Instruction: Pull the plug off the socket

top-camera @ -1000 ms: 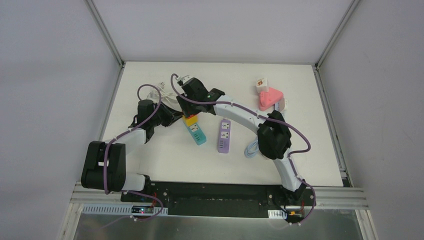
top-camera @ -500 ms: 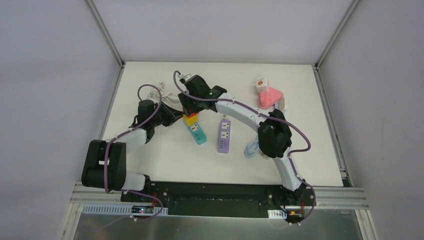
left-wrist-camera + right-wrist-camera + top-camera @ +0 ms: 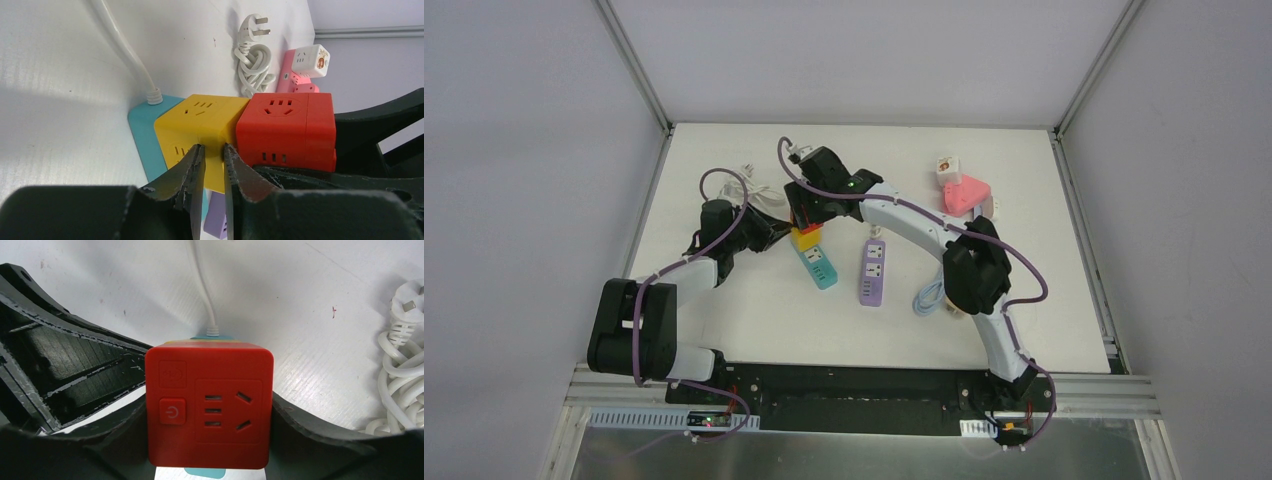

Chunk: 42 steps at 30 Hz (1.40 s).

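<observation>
Clamping the red plug cube (image 3: 225,405) on both flanks with the right gripper (image 3: 209,440), spreading only about halfway to fit it. Spotting that cube left of the table's (image 3: 1044,310) middle, sitting flush on top of the yellow socket cube (image 3: 200,117), itself plugging into the far end of the teal power strip (image 3: 821,268). Squeezing the left gripper (image 3: 212,152) nearly closed, aiming its tips at the yellow cube's left side, touching or just short, impossible to tell. Passing the purple strip (image 3: 871,270) just to the right, the white cable bundle (image 3: 400,365) farther back.

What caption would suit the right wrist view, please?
Right gripper clamping the red plastic cube plug, coiled white cable alongside.
</observation>
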### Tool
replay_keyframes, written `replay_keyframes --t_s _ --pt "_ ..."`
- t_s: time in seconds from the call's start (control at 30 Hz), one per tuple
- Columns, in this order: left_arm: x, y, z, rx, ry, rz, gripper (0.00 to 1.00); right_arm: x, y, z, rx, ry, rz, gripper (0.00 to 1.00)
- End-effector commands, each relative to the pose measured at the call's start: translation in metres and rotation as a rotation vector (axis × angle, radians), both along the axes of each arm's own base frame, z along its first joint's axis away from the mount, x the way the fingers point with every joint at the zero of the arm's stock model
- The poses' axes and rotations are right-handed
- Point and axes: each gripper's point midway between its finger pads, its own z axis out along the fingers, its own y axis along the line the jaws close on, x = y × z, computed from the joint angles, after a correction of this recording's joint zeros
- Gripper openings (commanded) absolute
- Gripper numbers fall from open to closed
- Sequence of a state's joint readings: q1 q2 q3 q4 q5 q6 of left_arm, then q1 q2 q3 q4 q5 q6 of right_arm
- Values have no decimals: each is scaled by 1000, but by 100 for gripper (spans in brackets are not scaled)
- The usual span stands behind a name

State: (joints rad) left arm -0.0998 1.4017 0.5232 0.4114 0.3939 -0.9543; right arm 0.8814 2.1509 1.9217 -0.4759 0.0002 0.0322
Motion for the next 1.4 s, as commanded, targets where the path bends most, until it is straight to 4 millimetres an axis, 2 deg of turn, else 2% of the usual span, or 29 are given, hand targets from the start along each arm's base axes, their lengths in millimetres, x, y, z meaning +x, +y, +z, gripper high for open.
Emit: replay_keyframes --t_s 0.0,0.1,0.17,0.27,0.37,0.43,0.57,0.6,0.7,0.83,0.93,1.03,1.07,1.13,1.2,1.37 --pt "-110 24 -113 185 514 -30 18 -34 52 70 212 -43 103 0" --pt "-110 24 -113 186 518 -33 19 -29 49 56 91 -118 80 0" --pt "-109 23 -113 185 518 -34 18 -29 50 66 122 -115 84 0" --pt "-110 23 -114 184 521 -34 18 -33 56 92 260 -48 112 0" --pt "-109 23 -112 182 516 -35 18 -33 55 102 352 26 116 0" --pt "-110 23 -112 182 516 -35 18 -30 53 90 289 -18 99 0" --pt "-109 23 -111 181 513 -34 19 -26 49 50 91 -106 68 0" --pt "-109 23 -111 180 513 -35 19 -23 46 47 73 -115 60 0" --pt "-109 22 -111 180 514 -36 20 -23 47 61 108 -120 65 0" --pt "-109 23 -111 181 518 -35 20 -26 52 100 304 -7 97 0" --pt "-110 22 -112 180 521 -36 20 -28 52 106 358 34 106 0" --pt "-110 23 -112 180 522 -36 20 -29 50 80 204 -69 89 0" --pt "-110 22 -112 180 522 -37 20 -26 48 66 132 -107 75 0" --pt "-111 23 -112 181 524 -36 20 -19 42 51 11 -184 51 0" --pt "-112 23 -113 186 529 -37 20 -13 36 49 -62 -251 30 0" --pt "-113 26 -114 201 536 -26 20 4 25 70 -129 -369 2 0"
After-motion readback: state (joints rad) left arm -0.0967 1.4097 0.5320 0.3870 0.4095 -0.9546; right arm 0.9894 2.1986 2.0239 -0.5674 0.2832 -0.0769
